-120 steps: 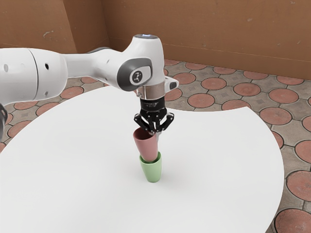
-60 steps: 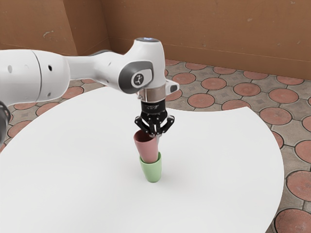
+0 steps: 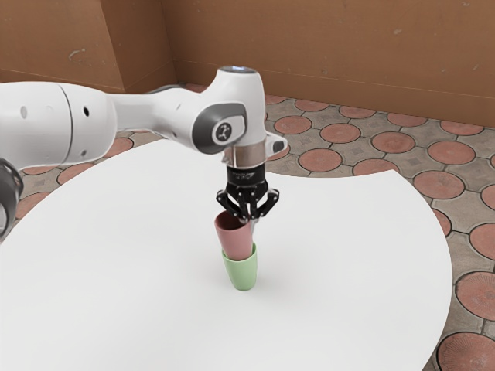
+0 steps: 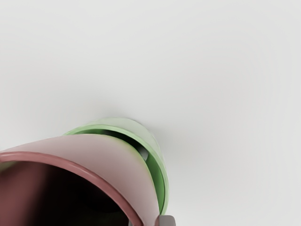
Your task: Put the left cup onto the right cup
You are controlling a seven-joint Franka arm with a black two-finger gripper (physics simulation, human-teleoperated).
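Brown walls [image 3: 348, 39] and a floor [image 3: 464, 201] of round red tiles lie behind a round white bench [image 3: 116, 294]. In the exterior view, the green cup [image 3: 243, 272] stands upright on the bench, near its middle. The pink cup [image 3: 234, 236] sits with its base inside the green cup's mouth. It leans over, its open rim tipped toward the exterior view's left of the green cup. The white arm [image 3: 116, 124] comes in from the exterior view's left and bends down, so that the black hand [image 3: 249, 216] hangs straight above the green cup. The hand's tip is right at the upper rim of the pink cup. The hand grips that rim.

In the wrist view, the pink cup [image 4: 94, 155] is large and close under the hand, its dark inside and red rim showing. The green cup [image 4: 157, 160] shows as a curved band around the pink cup's far side, with a dark gap between the two walls. Bare white bench [image 4: 188, 56] lies beyond the green cup.
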